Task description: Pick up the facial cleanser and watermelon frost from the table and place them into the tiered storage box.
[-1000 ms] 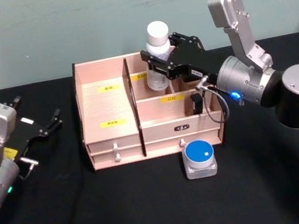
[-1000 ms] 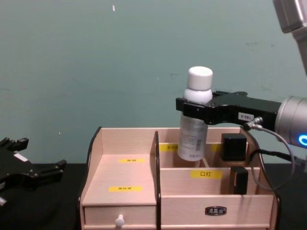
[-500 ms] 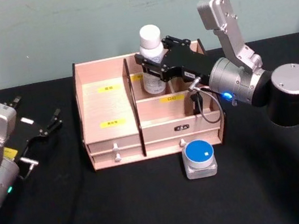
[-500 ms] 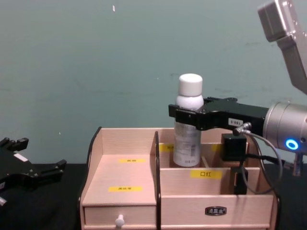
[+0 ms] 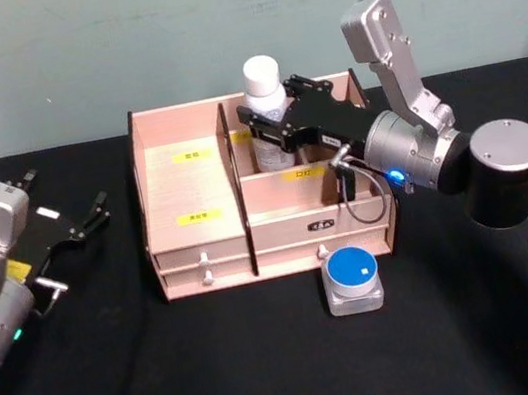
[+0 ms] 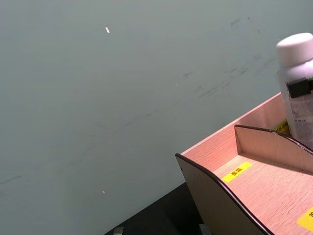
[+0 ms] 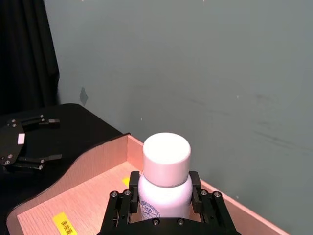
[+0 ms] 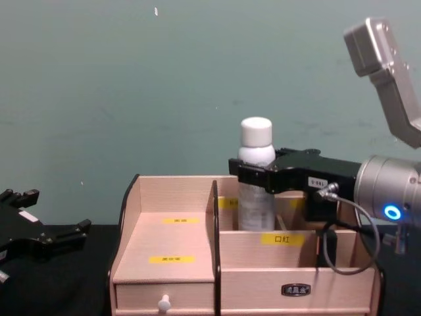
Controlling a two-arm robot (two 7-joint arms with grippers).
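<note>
Right gripper (image 5: 272, 133) clamped on upright facial cleanser (image 5: 261, 78), bottle being lowered into tiered storage box's (image 5: 189, 185) far middle compartment, watermelon frost (image 5: 353, 279) on table (image 5: 221, 367) just before the box, left gripper (image 5: 63, 193) parked left, jaws apart.

The pale pink wooden tiered storage box (image 5: 189, 185) sits toward the back edge of the black-draped table (image 5: 221, 367), about midway along it. Inside it, the white-capped plastic facial cleanser bottle (image 5: 266, 106) is upright in the rear compartment just right of the tall middle divider. The right gripper (image 5: 270, 138) reaches in from the right, clasped around the bottle's body below the cap. In front of the box, near its right front corner (close, but not touching it), the squat blue-lidded jar (image 5: 352, 279) rests on the table. The left gripper (image 5: 69, 193) hangs by the table's left edge, fingers spread, well apart from the box.
</note>
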